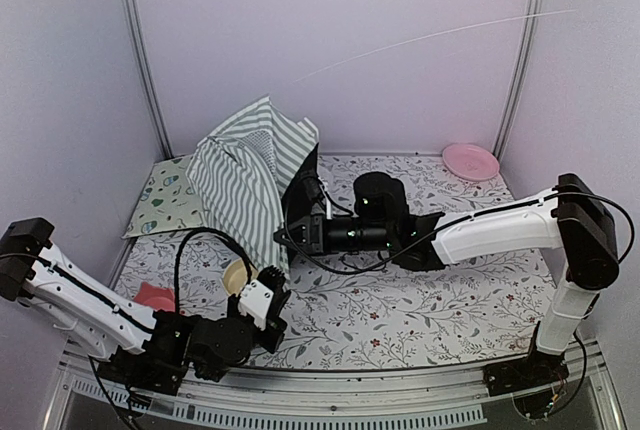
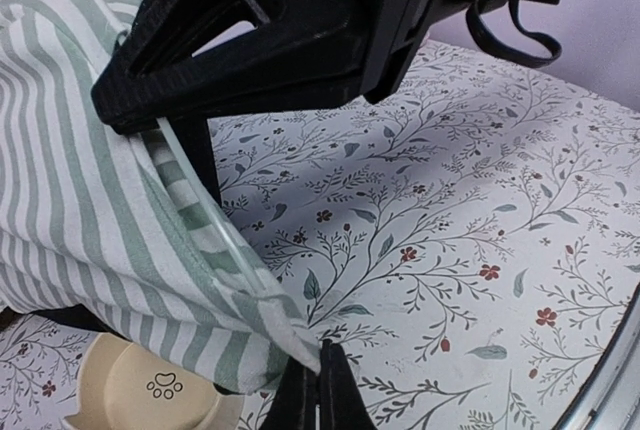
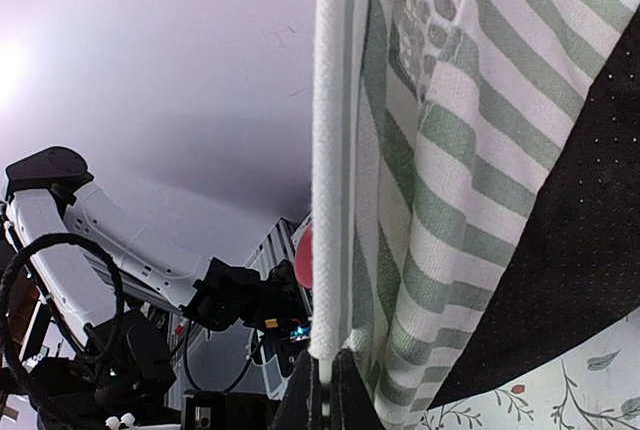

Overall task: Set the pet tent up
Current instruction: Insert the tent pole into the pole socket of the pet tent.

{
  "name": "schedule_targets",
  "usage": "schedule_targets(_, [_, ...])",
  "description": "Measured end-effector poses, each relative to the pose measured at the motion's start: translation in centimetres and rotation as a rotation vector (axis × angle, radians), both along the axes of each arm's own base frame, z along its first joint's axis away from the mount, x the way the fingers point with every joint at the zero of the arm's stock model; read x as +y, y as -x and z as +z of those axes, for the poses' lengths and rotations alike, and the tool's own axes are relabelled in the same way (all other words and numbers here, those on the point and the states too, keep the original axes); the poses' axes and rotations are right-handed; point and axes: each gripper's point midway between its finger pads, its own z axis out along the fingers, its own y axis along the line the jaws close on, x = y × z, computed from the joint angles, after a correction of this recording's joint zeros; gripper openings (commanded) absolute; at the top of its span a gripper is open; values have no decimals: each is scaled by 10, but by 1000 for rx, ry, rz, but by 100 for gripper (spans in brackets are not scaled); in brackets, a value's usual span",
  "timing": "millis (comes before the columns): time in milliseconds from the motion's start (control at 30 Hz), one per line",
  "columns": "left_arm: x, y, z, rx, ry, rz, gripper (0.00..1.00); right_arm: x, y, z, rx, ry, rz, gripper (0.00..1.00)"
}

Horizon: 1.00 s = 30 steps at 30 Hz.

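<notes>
The pet tent [image 1: 245,175] is found on the far left part of the floral table cover [image 1: 450,300], as a half-collapsed heap and not as a standing teepee. Its long axis runs from the far edge of the cover toward the near edge, slightly slanted, with the higher folded end pointed at the back wall and the lower hem pointed at the arm bases. From the high end a thin white pole [image 1: 440,35] is carried up in a long arc, far above the right side of the cover. The right gripper [image 1: 290,233] is set against the right flank of the tent, above the middle of the cover; in the right wrist view its fingers [image 3: 300,400] are seen clenched on a white corded edge of the striped fabric [image 3: 450,180]. The left gripper [image 1: 272,278] is placed at the near hem, and in the left wrist view its fingers [image 2: 338,395] are pressed together on a corner of the hem [image 2: 70,180], where a clear pole section [image 2: 190,190] is also seen. A beige paw-print bowl [image 1: 236,275] rests on the cover just beside this gripper, partly under the fabric. A cream mat [image 1: 170,200] is spread at the far left corner of the cover, partly hidden by the tent, and a pink plate [image 1: 470,160] is seen at its far right corner.
</notes>
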Motion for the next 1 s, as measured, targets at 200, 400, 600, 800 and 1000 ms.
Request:
schedule_targets(200, [0,1,0,-5,-9,-4,0,-1,-1,-2,-6,6,-4,0])
schedule_targets(400, [0,1,-1,-5,-12,-5,0,-1,0,-2,-7,6,-4,0])
schedule_targets(600, [0,1,-2,-5,-17,-6,0,0,1,-2,-7,6,-2,0])
schedule_targets(800, [-1,1,-3,-3,-20,-12,0,1,3,-2,-7,6,2,0])
schedule_targets(1000, [-2,2,-3,-1,-21,-16,0,1,4,-2,-6,5,5,0])
